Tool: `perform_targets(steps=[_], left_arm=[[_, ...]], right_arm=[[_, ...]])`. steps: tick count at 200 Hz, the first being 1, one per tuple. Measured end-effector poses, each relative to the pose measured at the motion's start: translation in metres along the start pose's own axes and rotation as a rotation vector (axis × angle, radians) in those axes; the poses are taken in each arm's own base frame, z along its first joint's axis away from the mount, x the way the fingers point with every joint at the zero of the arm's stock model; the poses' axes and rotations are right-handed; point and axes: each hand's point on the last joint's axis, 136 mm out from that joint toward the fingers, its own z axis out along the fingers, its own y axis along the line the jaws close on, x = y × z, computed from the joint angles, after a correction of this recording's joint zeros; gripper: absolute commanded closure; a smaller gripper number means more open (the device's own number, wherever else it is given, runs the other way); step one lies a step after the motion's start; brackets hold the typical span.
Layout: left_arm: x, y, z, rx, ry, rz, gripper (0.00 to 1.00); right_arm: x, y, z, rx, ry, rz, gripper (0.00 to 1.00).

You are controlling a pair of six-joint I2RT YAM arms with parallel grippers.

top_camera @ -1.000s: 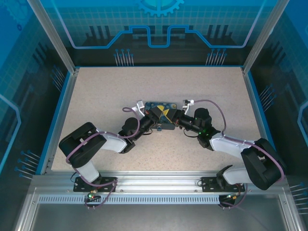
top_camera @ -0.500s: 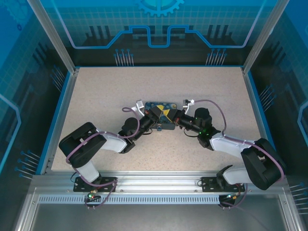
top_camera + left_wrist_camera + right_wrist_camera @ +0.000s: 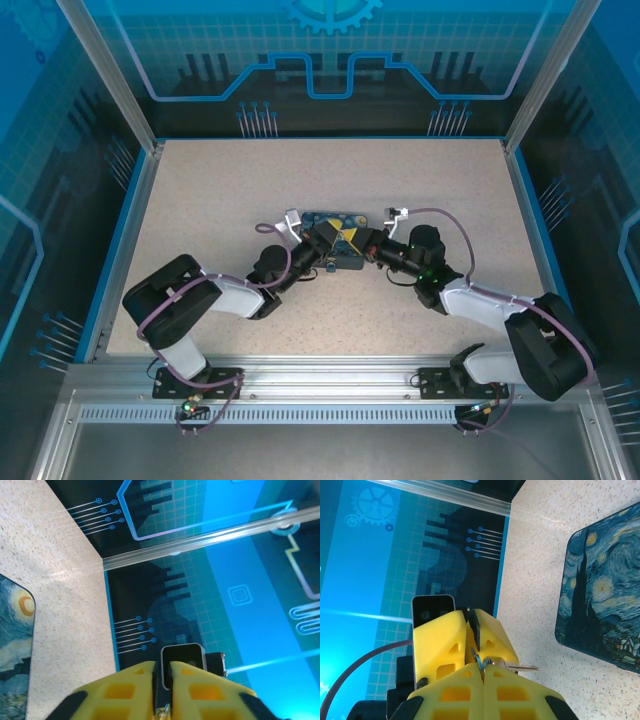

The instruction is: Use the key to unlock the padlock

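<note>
One thin pinch is all I have: my right tool [image 3: 471, 617] is clamped on the key [image 3: 522, 668] in the air above the case with the padlock [image 3: 600, 590], and with the left tool [image 3: 161, 667] standing slightly apart, the padlock could slide and the key twist loose.

No legible text, no labels — none

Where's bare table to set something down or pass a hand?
Free: the wide table strip between the padlock and the back wall; the left stretch between the left arm and the side rail; the far right corner. Crowded: the centre, where the left end effector and right end effector meet above the case.
</note>
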Motion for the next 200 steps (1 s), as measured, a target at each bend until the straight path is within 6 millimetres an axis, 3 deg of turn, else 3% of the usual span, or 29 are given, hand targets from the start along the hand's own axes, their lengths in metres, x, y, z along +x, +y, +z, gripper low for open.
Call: perform_targets(steps=[18,58,108,200], left_arm=[[-0.003,-0.001,0.000,-0.002,-0.014,-0.004,0.48],[-0.009,-0.012,-0.002,0.015,-0.027,-0.001,0.44],[-0.006,-0.005,-0.002,-0.019,-0.011,0.001,0.47],[0.007,0.004,0.008,-0.035,0.024,-0.003,0.63]], right_arm=[[-0.003,-0.001,-0.004,0.004,-0.012,-0.007,1.00],[-0.004,-0.003,-0.010,0.011,-0.015,-0.012,1.00],[-0.002,-0.002,-0.010,0.006,-0.001,-0.018,1.00],[-0.001,-0.010,-0.007,0.021,0.005,-0.006,1.00]])
